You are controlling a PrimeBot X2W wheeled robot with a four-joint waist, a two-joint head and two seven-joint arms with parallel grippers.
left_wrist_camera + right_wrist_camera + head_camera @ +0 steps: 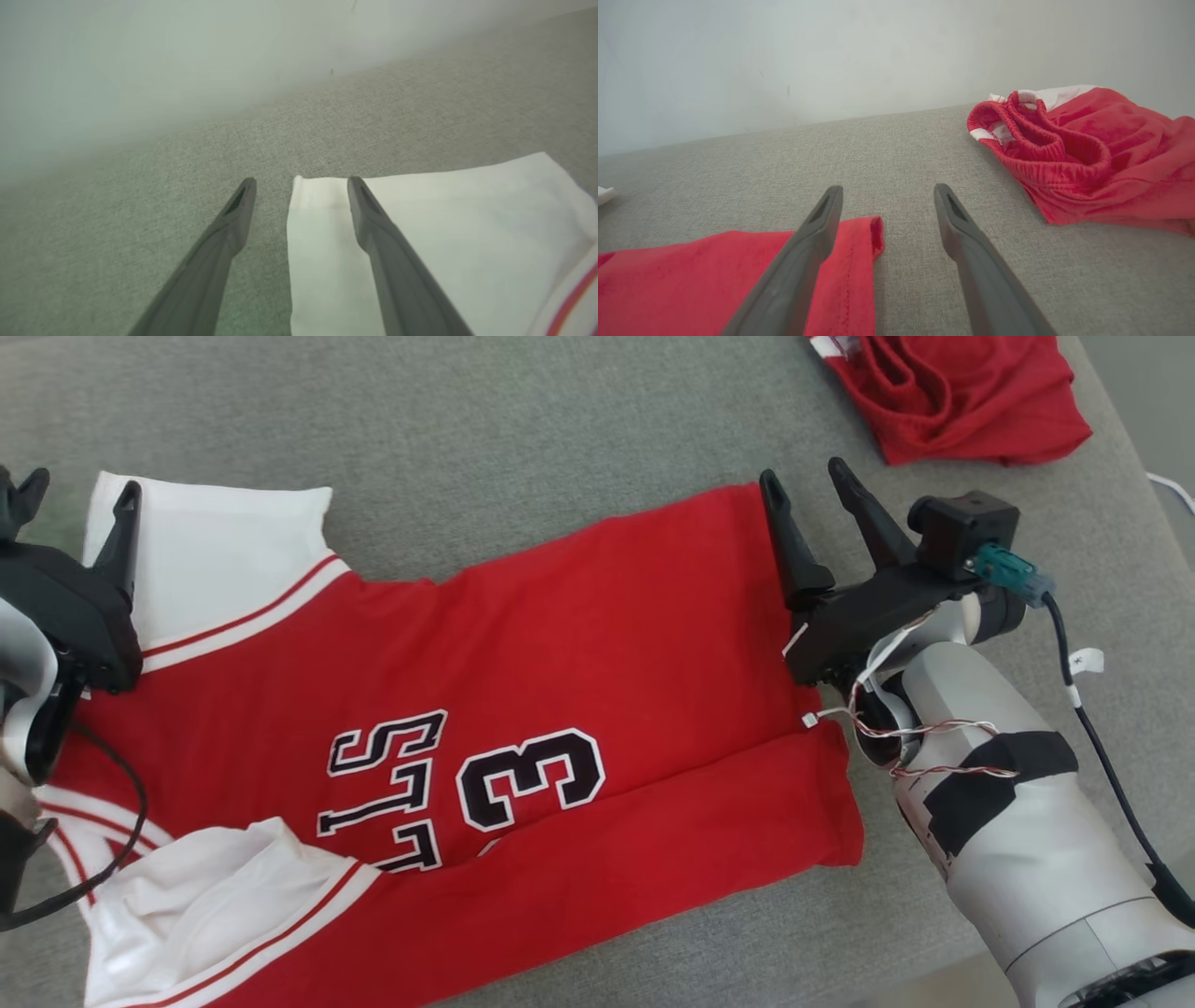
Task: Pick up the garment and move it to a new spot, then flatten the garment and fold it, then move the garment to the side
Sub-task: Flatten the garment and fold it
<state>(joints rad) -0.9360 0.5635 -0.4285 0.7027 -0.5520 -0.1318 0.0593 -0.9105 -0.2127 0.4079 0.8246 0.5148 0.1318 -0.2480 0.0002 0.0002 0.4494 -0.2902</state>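
Note:
A red jersey, the garment (523,644), lies spread on the grey cushion with white sleeves, black lettering and a "3"; its near long edge is folded over the body. My left gripper (79,490) hovers open over the far white sleeve (420,219), one finger above the cloth and one above bare cushion. Open too, my right gripper (803,476) straddles the far hem corner (859,242) of the garment, its left finger over red cloth and the right over cushion. Neither holds anything.
Crumpled red shorts (962,392) with a white band (1064,140) lie at the far right of the cushion. A pale wall (831,56) rises just behind the cushion. The cushion's right edge (1139,448) runs close to my right arm.

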